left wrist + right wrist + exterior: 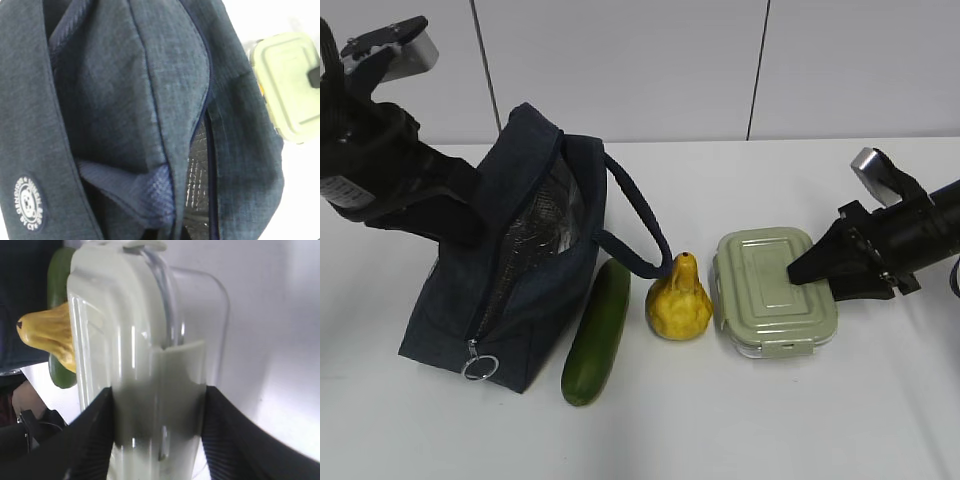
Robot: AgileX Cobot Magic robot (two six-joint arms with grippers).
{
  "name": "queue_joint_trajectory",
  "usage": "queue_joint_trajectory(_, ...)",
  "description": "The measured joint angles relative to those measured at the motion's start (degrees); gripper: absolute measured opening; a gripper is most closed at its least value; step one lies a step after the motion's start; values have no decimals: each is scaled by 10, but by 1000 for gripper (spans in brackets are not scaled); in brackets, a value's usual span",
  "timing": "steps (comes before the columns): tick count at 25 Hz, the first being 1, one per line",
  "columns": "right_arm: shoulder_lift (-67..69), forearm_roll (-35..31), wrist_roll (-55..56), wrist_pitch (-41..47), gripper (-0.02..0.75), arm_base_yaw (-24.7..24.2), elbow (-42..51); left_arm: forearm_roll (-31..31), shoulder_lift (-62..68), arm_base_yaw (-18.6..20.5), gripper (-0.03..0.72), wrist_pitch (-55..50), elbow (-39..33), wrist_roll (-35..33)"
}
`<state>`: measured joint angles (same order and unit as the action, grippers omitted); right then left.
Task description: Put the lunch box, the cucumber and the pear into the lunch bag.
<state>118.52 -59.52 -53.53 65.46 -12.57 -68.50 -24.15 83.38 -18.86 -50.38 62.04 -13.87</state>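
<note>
The navy lunch bag (510, 300) stands at the left, its zip open and silver lining (545, 225) showing. My left gripper (472, 218) is pressed against the bag's upper left edge. Its fingers are hidden in the fabric (125, 100), and it looks shut on the bag's rim by the handle strap (150, 192). The cucumber (597, 333) lies beside the bag, with the yellow pear (678, 300) to its right. The green-lidded lunch box (770, 290) is lifted off the table. My right gripper (798, 272) is shut on its right end, one finger (90, 430) on the lid and the other (235, 435) on the glass base.
One bag handle (640, 215) loops down towards the pear's neck. The zip's ring pull (480, 367) hangs at the bag's front corner. The white table (740, 420) runs back to a white panelled wall.
</note>
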Motion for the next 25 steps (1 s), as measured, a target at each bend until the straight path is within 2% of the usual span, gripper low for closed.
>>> queue_joint_trajectory(15,-47,-31,0,-1,385,0,1,0,21,-2,1,3,0,0)
queue_joint_trajectory(25,-52,-47,9,-1,385,0,1,-29,21,-2,1,3,0,0)
